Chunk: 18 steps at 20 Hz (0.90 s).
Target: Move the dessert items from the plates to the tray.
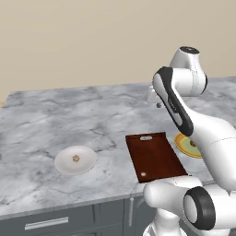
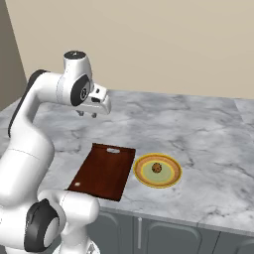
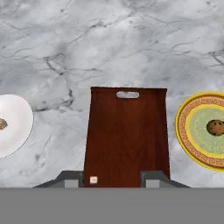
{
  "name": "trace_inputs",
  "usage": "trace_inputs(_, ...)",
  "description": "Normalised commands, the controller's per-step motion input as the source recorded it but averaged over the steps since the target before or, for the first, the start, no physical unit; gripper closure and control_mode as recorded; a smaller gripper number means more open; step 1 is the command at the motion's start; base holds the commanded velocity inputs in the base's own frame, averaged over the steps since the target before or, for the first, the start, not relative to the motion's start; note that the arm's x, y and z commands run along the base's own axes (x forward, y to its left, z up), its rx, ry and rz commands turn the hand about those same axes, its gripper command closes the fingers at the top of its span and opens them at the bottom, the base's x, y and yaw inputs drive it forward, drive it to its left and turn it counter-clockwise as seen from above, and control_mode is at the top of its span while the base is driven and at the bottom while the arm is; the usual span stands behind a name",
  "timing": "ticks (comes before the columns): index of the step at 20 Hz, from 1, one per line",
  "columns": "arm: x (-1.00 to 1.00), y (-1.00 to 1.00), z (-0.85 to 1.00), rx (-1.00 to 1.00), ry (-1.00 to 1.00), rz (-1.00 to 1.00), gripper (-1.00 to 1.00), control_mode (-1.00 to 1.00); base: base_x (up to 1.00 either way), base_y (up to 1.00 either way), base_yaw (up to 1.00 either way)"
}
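Observation:
The dark reddish-brown tray (image 3: 127, 135) lies on the marble counter with its handle slot at the far end. To its left the white plate (image 3: 17, 131) carries a small tan dessert item (image 3: 2, 124). On the tray's right, the yellow-rimmed plate (image 3: 183, 131) holds a round brown cookie (image 3: 215, 127). My gripper (image 3: 113, 179) hangs high over the tray's middle, open, with nothing between its fingers. The left base view shows the tray (image 1: 154, 156), white plate (image 1: 64, 163) and yellow plate (image 1: 184, 146), partly behind my arm. The right base view shows the gripper (image 2: 88, 114) above the tray (image 2: 104, 171).
The grey marble counter (image 1: 55, 120) runs wide to the left and back, up to a beige wall. Its front edge lies just below the tray, with grey cabinet drawers (image 1: 46, 223) beneath. My own arm crosses in front of the yellow plate in the left base view.

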Motion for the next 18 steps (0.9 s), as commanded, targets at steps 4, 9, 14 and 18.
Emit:
trace_inputs(4, 0.0, 0.0, 0.0, 0.0, -0.01, 0.0, -1.0, -1.0, 0.0, 0.0, 0.0)
trace_inputs(9, 0.0, -0.02, 0.0, 0.0, 0.0, 0.0, -1.0, -1.0, 0.0, 0.0, 0.0)
trace_inputs(14, 0.0, -0.81, -0.25, 0.0, 0.06, -0.17, -1.0, -1.0, 0.0, 0.0, 0.0)
trace_inputs(18, 0.09, -1.0, -0.39, 0.0, 0.11, -0.19, -1.0, -1.0, 0.0, 0.0, 0.0)
